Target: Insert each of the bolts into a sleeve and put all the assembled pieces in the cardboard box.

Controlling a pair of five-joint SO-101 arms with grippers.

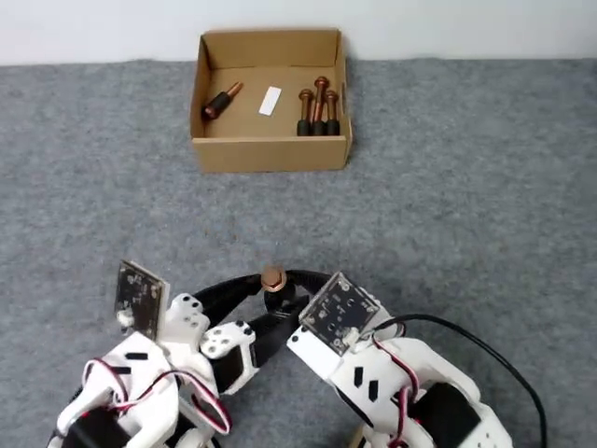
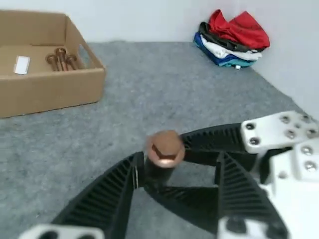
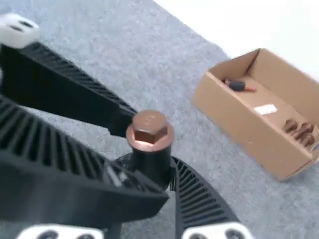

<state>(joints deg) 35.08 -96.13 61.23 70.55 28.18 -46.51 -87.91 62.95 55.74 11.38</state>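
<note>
A copper-headed bolt (image 1: pixel 273 277) stands upright in a black sleeve (image 3: pixel 149 167) well above the carpet, near the front of the table. My right gripper (image 3: pixel 167 181) is shut on the sleeve, one finger on each side. My left gripper (image 2: pixel 177 167) is open around the same sleeve; one finger (image 2: pixel 117 191) touches it and the other stands well apart. The bolt head (image 2: pixel 163 148) sticks out above both grippers. At the back, the cardboard box (image 1: pixel 270 154) holds three assembled pieces (image 1: pixel 318 110) side by side and one more (image 1: pixel 222 100) lying alone.
A white label (image 1: pixel 270 101) lies on the box floor. Grey carpet covers the table, with open room between the grippers and the box (image 2: pixel 50 89). A pile of folded clothes (image 2: pixel 232 37) lies by the wall, far off.
</note>
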